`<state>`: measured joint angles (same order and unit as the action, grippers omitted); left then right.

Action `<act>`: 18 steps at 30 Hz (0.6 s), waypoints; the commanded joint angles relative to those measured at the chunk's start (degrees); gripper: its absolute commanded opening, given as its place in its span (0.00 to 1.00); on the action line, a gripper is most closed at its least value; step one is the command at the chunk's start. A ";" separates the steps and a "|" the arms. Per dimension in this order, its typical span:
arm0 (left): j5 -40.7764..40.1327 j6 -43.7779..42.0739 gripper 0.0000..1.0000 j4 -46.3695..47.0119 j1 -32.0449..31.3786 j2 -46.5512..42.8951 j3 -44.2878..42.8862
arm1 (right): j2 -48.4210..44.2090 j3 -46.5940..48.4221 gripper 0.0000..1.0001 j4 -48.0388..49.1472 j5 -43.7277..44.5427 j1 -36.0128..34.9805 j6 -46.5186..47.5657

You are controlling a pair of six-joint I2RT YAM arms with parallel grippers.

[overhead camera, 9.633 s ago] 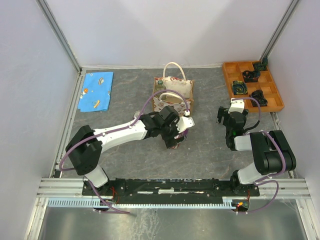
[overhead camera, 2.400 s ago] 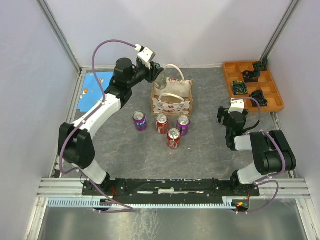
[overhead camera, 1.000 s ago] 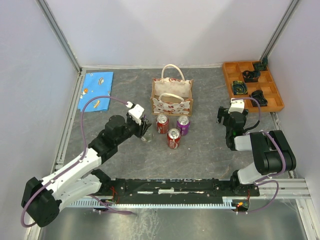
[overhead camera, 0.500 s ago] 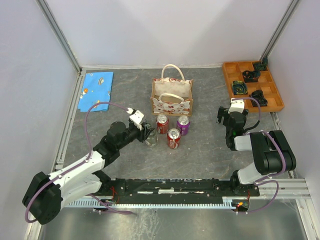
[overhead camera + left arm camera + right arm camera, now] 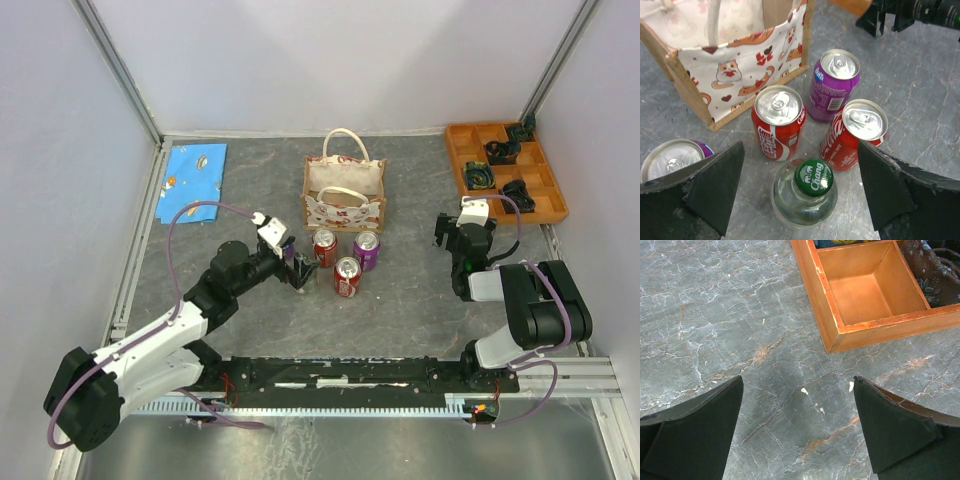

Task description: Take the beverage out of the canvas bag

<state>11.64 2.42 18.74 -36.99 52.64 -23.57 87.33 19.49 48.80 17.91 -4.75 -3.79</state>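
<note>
Since half a second ago the left claw [image 5: 800,150] has been opened. It was clamped on the bottle [image 5: 812,192] then; its fingers are now spread wide, one on each side of the bottle, with a gap to the glass on both sides. Nothing is held. The arm's pose is otherwise little changed.

Bottle: clear glass, green cap, upright on the table [image 5: 410,300], outside the bag [image 5: 345,195] and on its near side.

Cans: all upright, tabs up, grouped between bottle and bag.
- A red can [image 5: 777,120] is seen just beyond the bottle.
- A second red can [image 5: 856,131] is seen beyond it to the right in the wrist view.
- A purple can [image 5: 834,80] is set behind those two, near the bag's corner.
- A fourth can [image 5: 672,161], purple at its side, is partly hidden by the left finger.

Whether the bottle touches the red cans cannot be told.

Bag: upright at mid-table toward the back, mouth open, handles raised.

Right claw [image 5: 797,382]: spread wide, nothing between the fingers, hung over bare table just beside the near corner of the tray [image 5: 860,290]. Dark items are seen in several tray compartments.

A blue cloth [image 5: 192,180] is laid flat at back left, well apart from the rest.
</note>
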 commanded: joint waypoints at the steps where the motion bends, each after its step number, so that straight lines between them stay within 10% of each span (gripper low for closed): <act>1: 0.79 0.11 0.99 0.98 -0.01 -2.04 -3.09 | -0.75 0.99 0.99 1.83 0.37 0.26 -0.39; 11: -16.48 4.17 0.99 -4.76 1.19 -0.27 -10.27 | -0.67 0.99 0.99 1.83 0.37 0.21 -0.37; 18: -11.01 7.39 0.99 -7.72 12.66 7.51 -16.59 | -0.70 0.95 0.99 1.81 0.36 0.20 -0.38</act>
<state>0.54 5.04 11.44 -29.95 57.60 -37.41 87.33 19.49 48.82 17.91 -4.75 -3.79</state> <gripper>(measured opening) 0.991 0.991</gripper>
